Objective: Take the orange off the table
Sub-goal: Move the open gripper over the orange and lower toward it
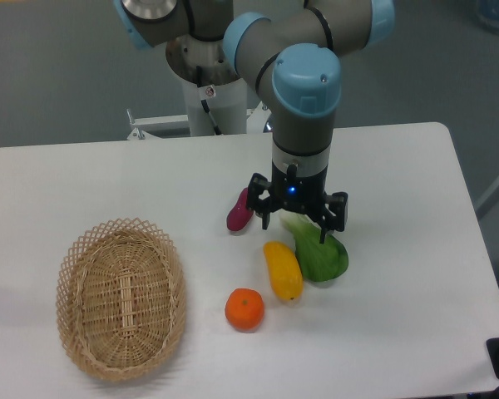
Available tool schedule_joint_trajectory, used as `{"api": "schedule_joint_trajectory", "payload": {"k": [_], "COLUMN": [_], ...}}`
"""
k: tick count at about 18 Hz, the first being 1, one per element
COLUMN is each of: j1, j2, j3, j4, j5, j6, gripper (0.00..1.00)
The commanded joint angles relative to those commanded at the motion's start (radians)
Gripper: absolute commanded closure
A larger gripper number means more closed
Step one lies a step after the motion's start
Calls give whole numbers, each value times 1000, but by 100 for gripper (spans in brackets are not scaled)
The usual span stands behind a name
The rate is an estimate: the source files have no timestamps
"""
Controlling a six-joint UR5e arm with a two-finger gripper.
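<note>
Orange [244,309] pickup is not yet begun: high above the table [416,274], the gripper [298,224] hangs spread wide and empty, while the fruit lies untouched toward its seven o'clock, just beside the yellow vegetable [283,270].

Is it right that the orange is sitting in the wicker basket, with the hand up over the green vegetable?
Not quite. In the camera view the orange lies on the table, right of the wicker basket, which holds nothing. The hand is over the green vegetable, as you say.
</note>
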Motion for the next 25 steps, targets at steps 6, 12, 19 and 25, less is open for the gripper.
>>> {"api": "schedule_joint_trajectory", "payload": {"k": [6, 12, 19, 25], "j1": [-32, -93, -149, -172], "j2": [-67, -143, -225, -259], "j3": [5, 11, 5, 2], "j4": [15, 71, 136, 149], "j5": [6, 9, 34, 93], "j6": [-167, -389, -491, -497], "gripper": [0, 0, 0, 0]}}
